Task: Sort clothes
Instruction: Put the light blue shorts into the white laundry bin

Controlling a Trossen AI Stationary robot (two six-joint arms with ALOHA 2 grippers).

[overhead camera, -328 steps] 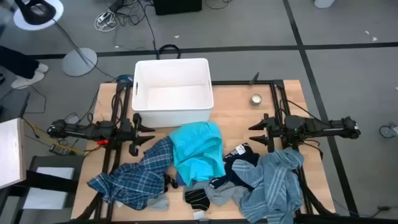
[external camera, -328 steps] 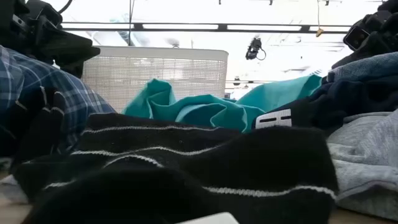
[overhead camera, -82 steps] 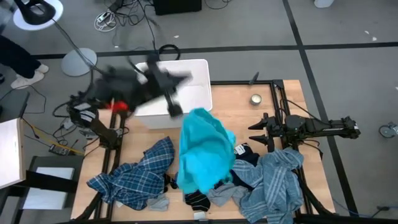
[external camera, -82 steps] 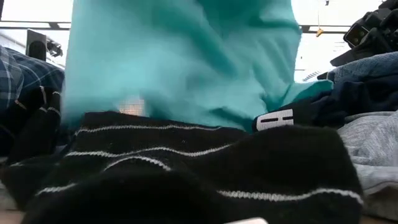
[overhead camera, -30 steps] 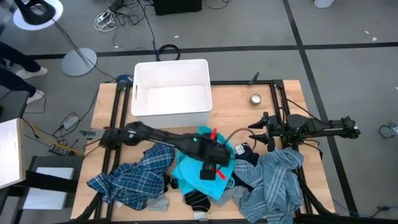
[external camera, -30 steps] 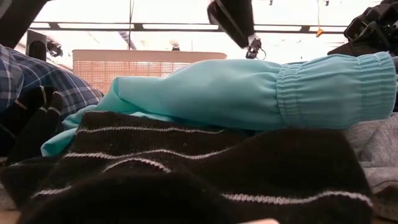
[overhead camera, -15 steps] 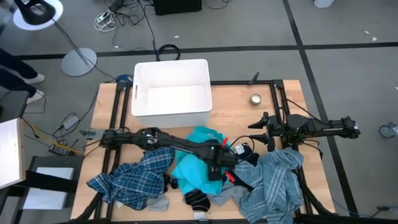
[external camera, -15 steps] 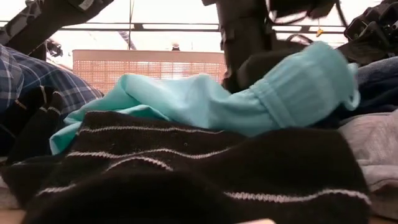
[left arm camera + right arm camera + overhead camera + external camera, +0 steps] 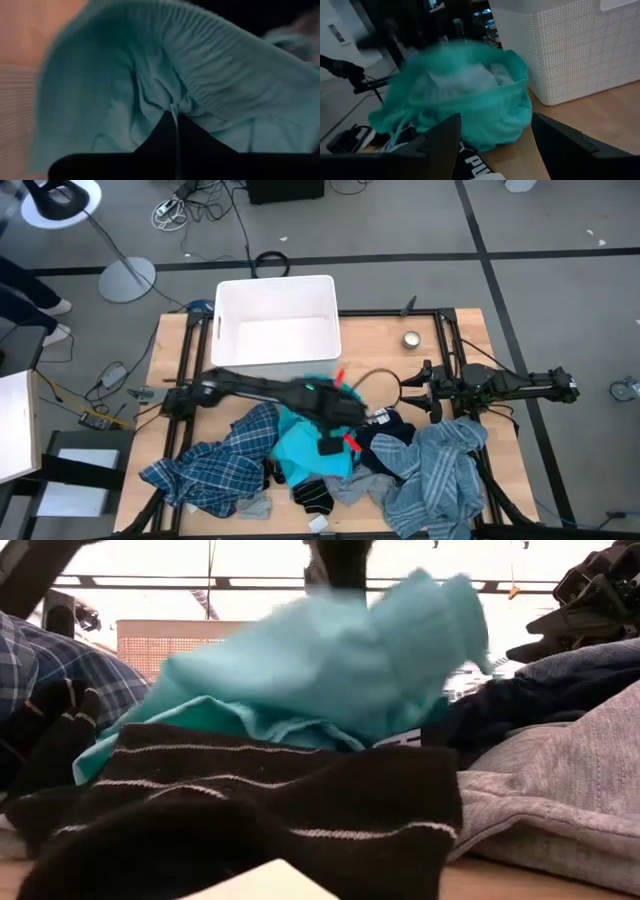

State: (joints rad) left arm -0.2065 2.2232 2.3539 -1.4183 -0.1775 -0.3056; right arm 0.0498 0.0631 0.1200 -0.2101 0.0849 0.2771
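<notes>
A: The left end effector (image 9: 335, 423) is pinching the turquoise shorts (image 9: 310, 445) mid-counter, just in front of the bin (image 9: 277, 328).

B: The risk: a leg snags the dark pieces (image 9: 385, 442) beside it and drags them along. The right end effector (image 9: 412, 392), fingers spread, waits by the striped shirt (image 9: 440, 475).

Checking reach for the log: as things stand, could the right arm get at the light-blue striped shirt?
Probably yes. The light-blue striped fabric shirt lies heaped on top at the table's right side, right beside the right tool, which waits open. Nothing covers it; the left tool is busy over the turquoise fabric shorts at the middle.
</notes>
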